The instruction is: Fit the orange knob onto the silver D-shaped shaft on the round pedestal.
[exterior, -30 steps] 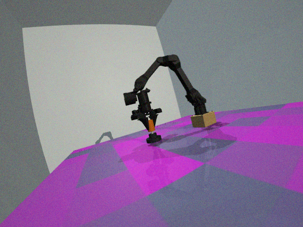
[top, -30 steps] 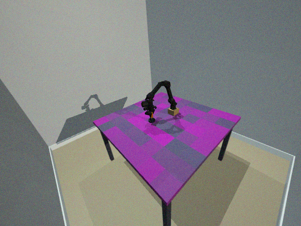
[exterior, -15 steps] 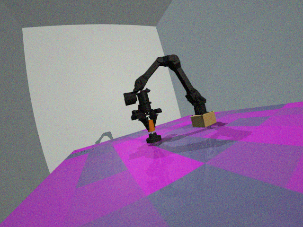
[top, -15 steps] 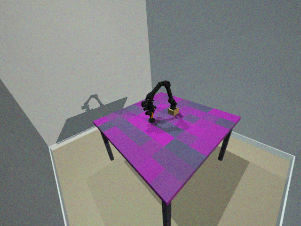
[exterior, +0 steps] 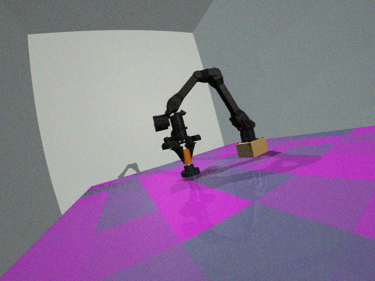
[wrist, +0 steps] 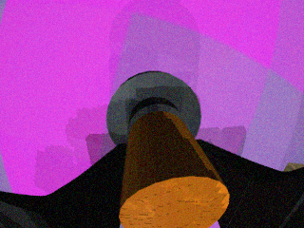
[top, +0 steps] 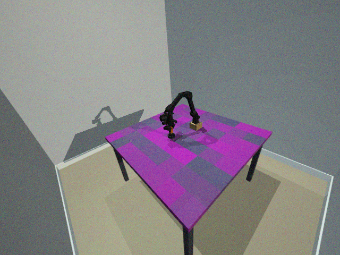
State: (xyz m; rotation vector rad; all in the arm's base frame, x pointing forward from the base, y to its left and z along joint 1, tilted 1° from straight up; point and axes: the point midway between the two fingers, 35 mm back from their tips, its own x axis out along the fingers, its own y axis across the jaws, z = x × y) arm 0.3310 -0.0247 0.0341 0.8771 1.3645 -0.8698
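The orange knob (top: 171, 129) (exterior: 187, 156) (wrist: 173, 201) is upright, leaning slightly in the exterior view. My gripper (top: 171, 130) (exterior: 187, 158) (wrist: 161, 148) is shut on it, directly over the black round pedestal (top: 171, 136) (exterior: 190, 171) (wrist: 116, 116). A small pale bit of the silver shaft (exterior: 188, 164) shows between the knob's lower end and the pedestal, so the knob is not down on the pedestal. In the wrist view the knob's lower end overlaps the pedestal's raised centre. The knob's hole and both flat sides are hidden; I cannot tell whether they line up.
The arm's base stands on a tan block (top: 195, 126) (exterior: 252, 148) behind and to the right of the pedestal in the top and exterior views. The table (top: 192, 189) (exterior: 224, 250) has a magenta and grey-blue patchwork top. Shadows of the arm fall around the pedestal.
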